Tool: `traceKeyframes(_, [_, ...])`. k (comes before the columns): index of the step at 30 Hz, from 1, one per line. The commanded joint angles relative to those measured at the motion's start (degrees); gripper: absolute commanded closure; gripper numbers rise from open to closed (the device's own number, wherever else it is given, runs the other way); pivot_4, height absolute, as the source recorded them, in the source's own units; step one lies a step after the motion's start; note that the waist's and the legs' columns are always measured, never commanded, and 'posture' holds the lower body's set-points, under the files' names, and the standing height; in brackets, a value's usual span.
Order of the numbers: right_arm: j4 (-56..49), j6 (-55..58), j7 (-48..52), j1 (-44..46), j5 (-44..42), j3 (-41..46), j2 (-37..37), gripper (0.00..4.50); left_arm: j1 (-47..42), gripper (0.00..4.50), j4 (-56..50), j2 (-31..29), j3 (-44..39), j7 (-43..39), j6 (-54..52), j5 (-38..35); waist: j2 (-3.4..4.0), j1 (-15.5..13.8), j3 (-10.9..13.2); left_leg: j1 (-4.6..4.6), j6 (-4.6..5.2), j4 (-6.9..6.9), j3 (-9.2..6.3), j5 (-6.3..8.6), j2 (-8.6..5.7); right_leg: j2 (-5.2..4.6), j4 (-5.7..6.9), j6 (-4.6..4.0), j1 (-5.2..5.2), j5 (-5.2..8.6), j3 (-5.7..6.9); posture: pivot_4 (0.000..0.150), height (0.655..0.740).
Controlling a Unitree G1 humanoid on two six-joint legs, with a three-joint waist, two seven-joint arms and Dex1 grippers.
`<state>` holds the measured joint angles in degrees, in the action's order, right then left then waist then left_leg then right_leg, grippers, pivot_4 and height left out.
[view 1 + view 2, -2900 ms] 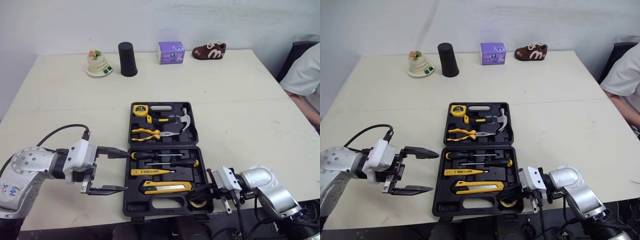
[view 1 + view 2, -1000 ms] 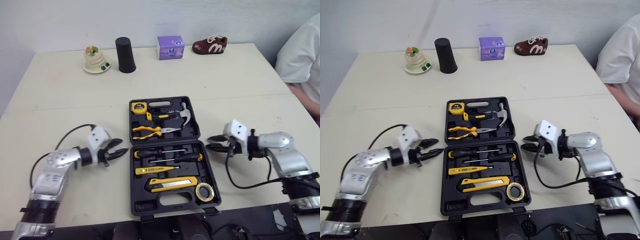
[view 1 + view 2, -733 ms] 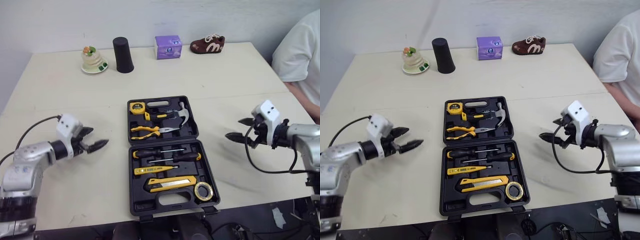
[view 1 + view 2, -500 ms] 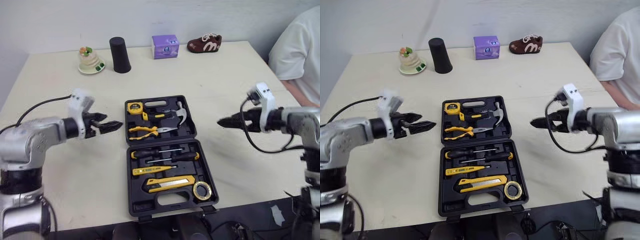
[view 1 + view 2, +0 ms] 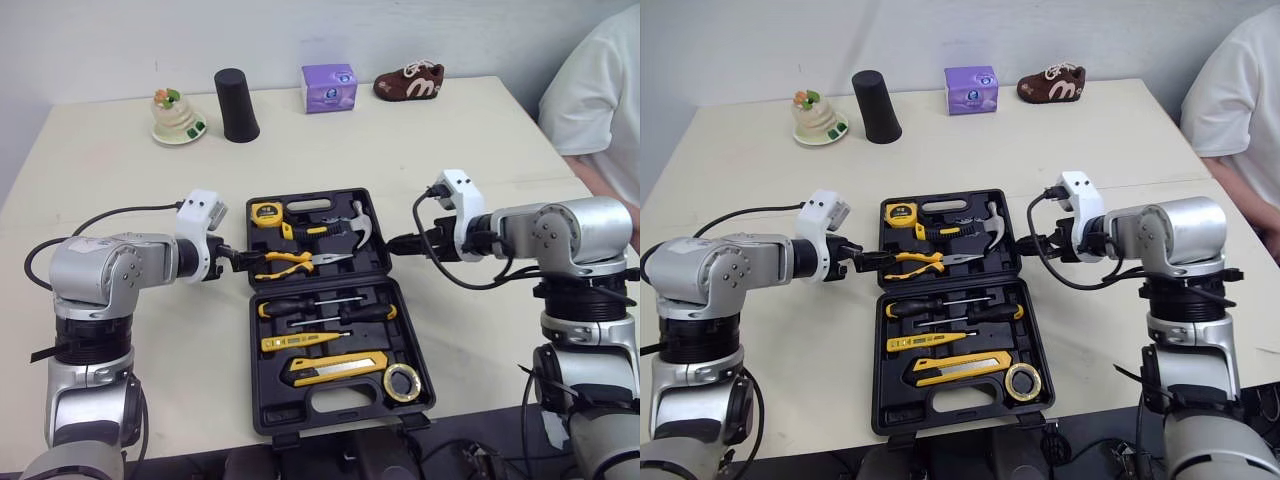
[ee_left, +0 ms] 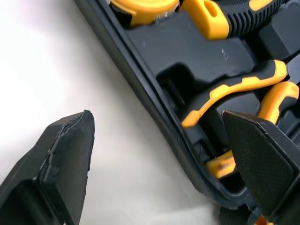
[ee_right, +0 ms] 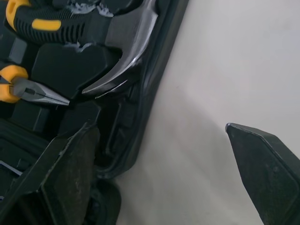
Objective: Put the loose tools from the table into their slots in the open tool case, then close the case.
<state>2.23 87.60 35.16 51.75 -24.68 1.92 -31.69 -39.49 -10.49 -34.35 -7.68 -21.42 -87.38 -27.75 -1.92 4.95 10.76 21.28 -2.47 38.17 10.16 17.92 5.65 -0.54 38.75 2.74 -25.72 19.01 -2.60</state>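
Observation:
The black tool case (image 5: 330, 400) lies open flat on the table. Its far half holds a tape measure (image 5: 265, 211), a hammer (image 5: 365, 226) and pliers (image 5: 290, 263). Its near half holds screwdrivers (image 5: 320, 308), a utility knife (image 5: 335, 367) and a tape roll (image 5: 404, 381). My left gripper (image 5: 232, 258) is at the far half's left edge, open, with one finger over the table and one over the pliers (image 6: 234, 89). My right gripper (image 5: 398, 243) is at the far half's right edge, also open, astride the rim beside the hammer head (image 7: 126, 51).
Along the table's far side stand a small ornament on a plate (image 5: 176, 116), a black cup (image 5: 236, 105), a purple box (image 5: 329, 88) and a brown shoe (image 5: 410, 82). A person in a white sleeve (image 5: 600, 100) sits at the right.
Both grippers swung out away from the case, then came back in to the two side edges of its far half. The case and tools have not moved.

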Motion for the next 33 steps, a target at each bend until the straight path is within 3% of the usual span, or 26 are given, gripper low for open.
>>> traceKeyframes(1, [-1.7, -0.4, -1.2, 0.7, -0.4, -0.7, 0.1, 0.03, 0.8, 0.00, -1.9, -0.2, -0.8, 1.0, -0.7, 0.7, 0.00, 0.0, 0.0, -0.01, -0.02, 0.00, -0.01, -0.02, 0.00, 0.00, 0.02, 0.00, 0.00, 0.00, 0.00, 0.150, 0.7400])
traceKeyframes(17, [7.4, -5.2, -5.5, 1.5, 2.1, -3.3, 4.8, 0.03, 3.4, 0.00, -1.0, 4.0, 0.6, 4.8, 2.8, 3.6, -0.01, 0.1, 0.0, -0.12, -0.09, 0.01, -0.02, -0.11, 0.00, 0.02, 0.12, -0.02, 0.06, -0.02, -0.01, 0.150, 0.7400])
traceKeyframes(25, [11.7, -7.0, -9.7, 2.0, 3.1, 2.3, 8.8, 3.63, 4.0, 3.47, -1.8, 7.6, -1.5, 5.1, 3.1, 3.0, -0.02, 0.1, -0.1, -0.22, -0.11, 0.01, -0.05, -0.19, 0.00, 0.03, 0.18, -0.07, 0.15, -0.06, 0.01, 0.150, 0.7400])
traceKeyframes(27, [11.3, -10.8, -11.4, 1.6, 3.3, 4.9, 10.3, 4.50, 3.2, 3.96, -1.4, 9.8, -3.5, 6.0, 4.4, 3.1, -0.05, 0.0, -0.1, -0.31, -0.09, 0.01, -0.07, -0.25, -0.02, 0.00, 0.17, -0.07, 0.27, -0.11, 0.01, 0.150, 0.7400])
traceKeyframes(33, [3.5, -25.6, -8.9, -3.6, 1.9, 6.9, 10.7, 4.50, 1.4, 4.22, -0.6, 14.6, -9.5, 8.8, 14.5, 3.8, -0.04, -0.1, -0.1, -0.10, -0.04, -0.03, -0.15, -0.53, -0.07, 0.01, -0.04, -0.03, 0.23, -0.49, 0.06, 0.150, 0.7400])
